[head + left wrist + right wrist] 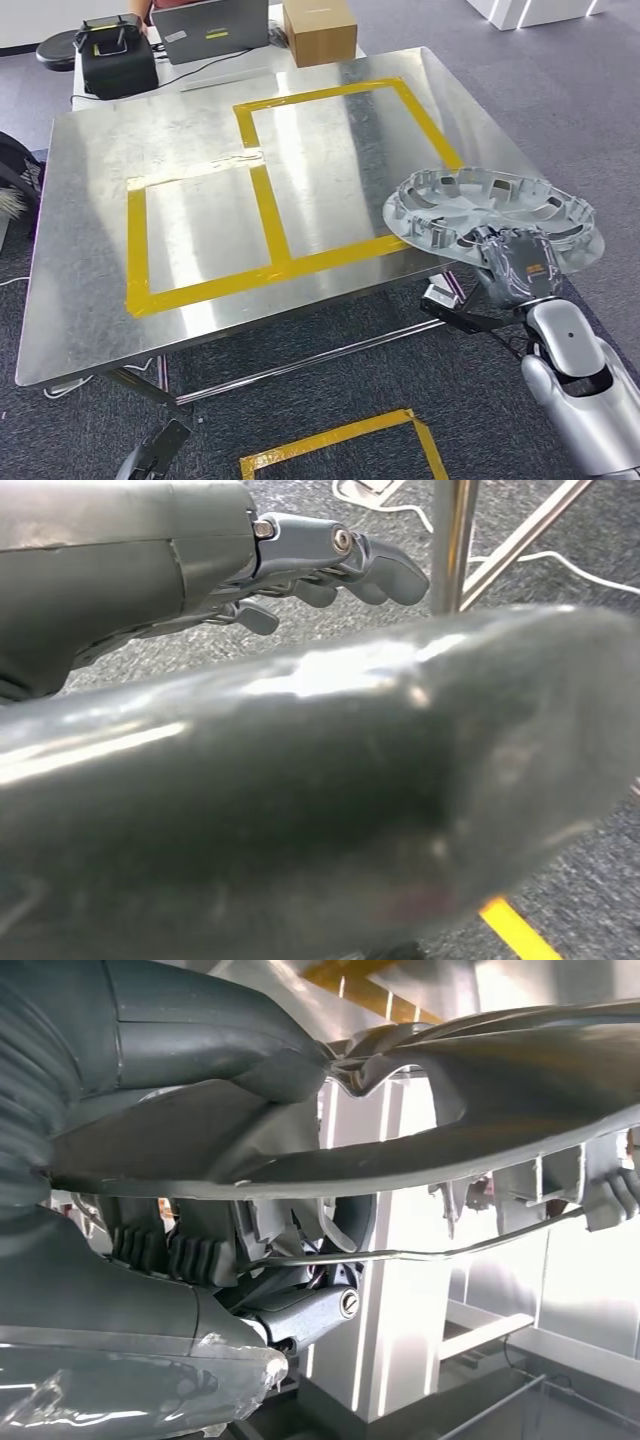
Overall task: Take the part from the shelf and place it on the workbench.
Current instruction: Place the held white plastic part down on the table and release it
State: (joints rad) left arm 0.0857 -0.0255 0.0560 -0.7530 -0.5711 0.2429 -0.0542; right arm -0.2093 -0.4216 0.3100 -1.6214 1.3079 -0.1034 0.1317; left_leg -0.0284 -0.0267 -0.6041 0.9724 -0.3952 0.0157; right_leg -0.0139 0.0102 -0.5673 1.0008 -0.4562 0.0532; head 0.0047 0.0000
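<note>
We see bright overhead light glaring off the steel counter (90,260). Right wrist view is blown out white behind; left wrist view shows a blurred, out-of-focus foreground.

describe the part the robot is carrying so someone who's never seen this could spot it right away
Start at the big shiny metal workbench marked with yellow tape, then go to its near right corner. There the right hand holds a round grey wheel cover by its near rim, flat and partly over the table edge. It is the only disc in sight, with open slots and clips around its rim, unlike the boxy things at the far end.
</note>
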